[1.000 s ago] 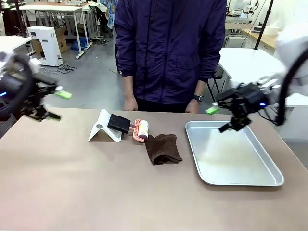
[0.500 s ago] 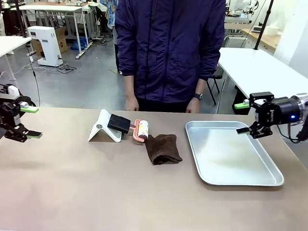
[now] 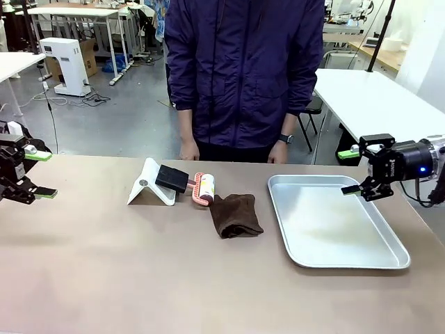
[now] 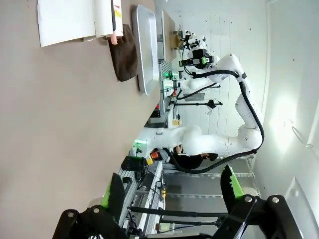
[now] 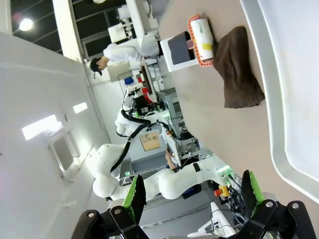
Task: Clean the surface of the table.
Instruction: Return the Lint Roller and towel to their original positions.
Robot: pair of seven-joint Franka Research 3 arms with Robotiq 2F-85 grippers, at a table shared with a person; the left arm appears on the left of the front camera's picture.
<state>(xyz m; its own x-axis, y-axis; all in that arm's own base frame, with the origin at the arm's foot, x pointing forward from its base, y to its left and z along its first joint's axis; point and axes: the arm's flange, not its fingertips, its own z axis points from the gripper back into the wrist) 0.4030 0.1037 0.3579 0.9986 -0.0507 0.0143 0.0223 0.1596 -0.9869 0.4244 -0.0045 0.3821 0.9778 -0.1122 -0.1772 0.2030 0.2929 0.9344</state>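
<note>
The table [image 3: 139, 271] has a matte brownish-tan top. On it lie a brown cloth [image 3: 235, 214], a pink and white lint roller [image 3: 204, 188] and a black pad [image 3: 172, 179] leaning on a white stand [image 3: 147, 185]. My left gripper [image 3: 33, 175] hovers open at the table's far left edge, with nothing between its fingers. My right gripper [image 3: 350, 171] hovers open over the far right corner of the metal tray [image 3: 334, 243], also holding nothing. The left wrist view has the left gripper [image 4: 173, 186] open over the table [image 4: 60, 124]. The right wrist view has the right gripper [image 5: 192, 189] open, with the cloth [image 5: 239, 69] farther off.
A person in a dark blue jacket [image 3: 243, 69] stands at the far side, hands [image 3: 188, 149] hanging at the table edge. The shiny tray holds nothing. The roller [image 5: 202, 32] and tray [image 5: 294, 99] lie ahead in the right wrist view. White-topped tables [image 3: 368, 97] stand behind.
Both arms swung outward a second ago: the left gripper dropped to the left edge, the right gripper moved right past the tray's corner. Both have held almost still since. Jaws stayed open.
</note>
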